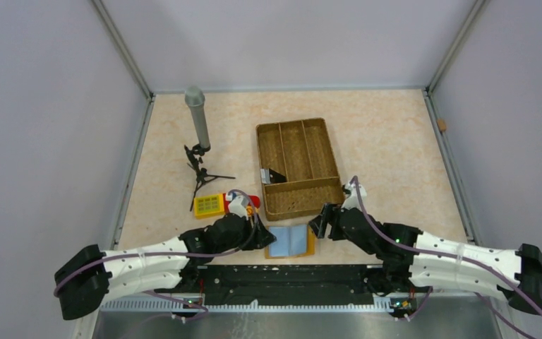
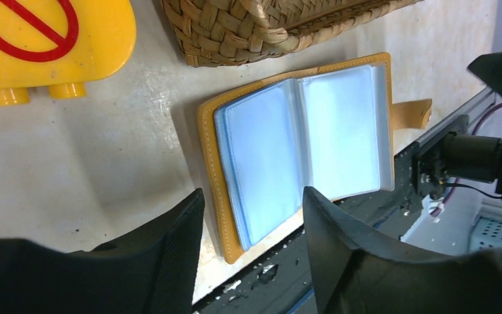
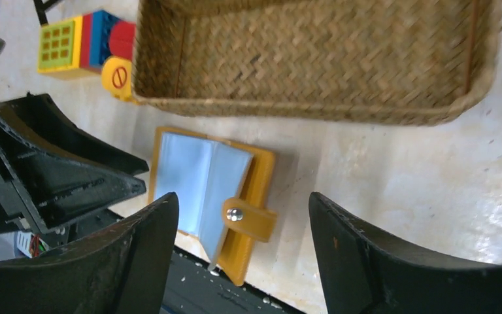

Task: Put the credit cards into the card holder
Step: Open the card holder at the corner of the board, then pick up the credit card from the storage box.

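Card holder (image 1: 291, 241) is lying open and flat on the table (image 1: 388, 148) at its near edge, light blue sleeves facing up, just in front of the woven tray (image 1: 303, 210). Its snap tab (image 3: 248, 219) is sticking out on the side toward the right arm. Left gripper (image 2: 251, 199) is sitting low at the holder's left edge, fingers spread, gripping nothing. Right gripper (image 3: 242, 203) is sitting at the holder's right edge, fingers spread wide, also empty. A yellow toy block (image 1: 209, 205) is resting left of the tray.
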